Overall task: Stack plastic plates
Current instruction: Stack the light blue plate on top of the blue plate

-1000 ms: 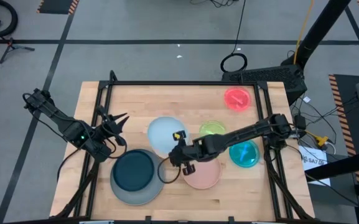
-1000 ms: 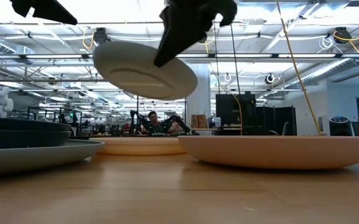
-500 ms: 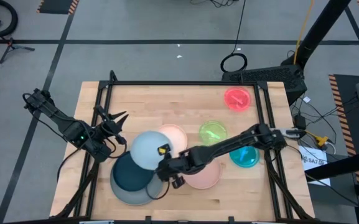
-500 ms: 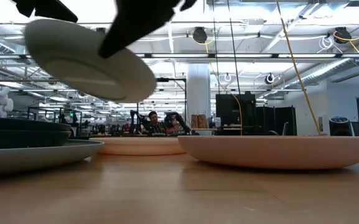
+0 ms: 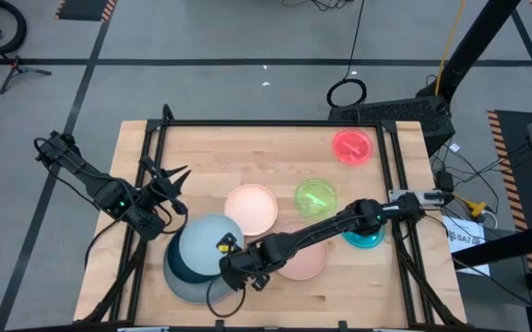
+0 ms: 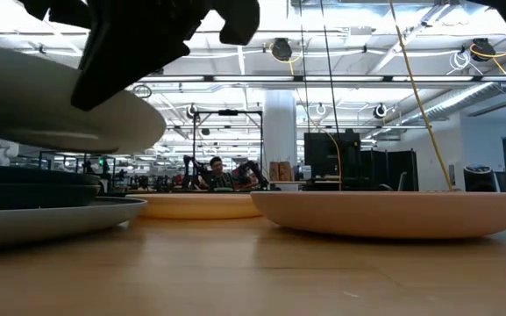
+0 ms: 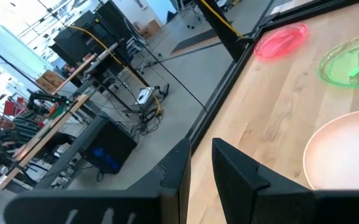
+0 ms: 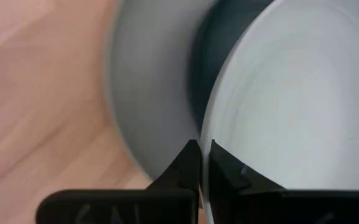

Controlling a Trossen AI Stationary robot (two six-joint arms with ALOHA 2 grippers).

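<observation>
My right end effector (image 5: 231, 266) pinches the round light-blue plastic plate (image 5: 203, 242) above the grey-and-teal stack (image 5: 184, 281); five plates are unstacked. The left end effector (image 5: 175, 192) waits, narrowly parted.

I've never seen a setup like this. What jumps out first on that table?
The right gripper holds a light blue plate by its rim, hovering over the stack of a dark teal plate on a large grey plate near the table's front left. Around the middle lie a cream plate and a green plate; a red plate sits far right.
</observation>
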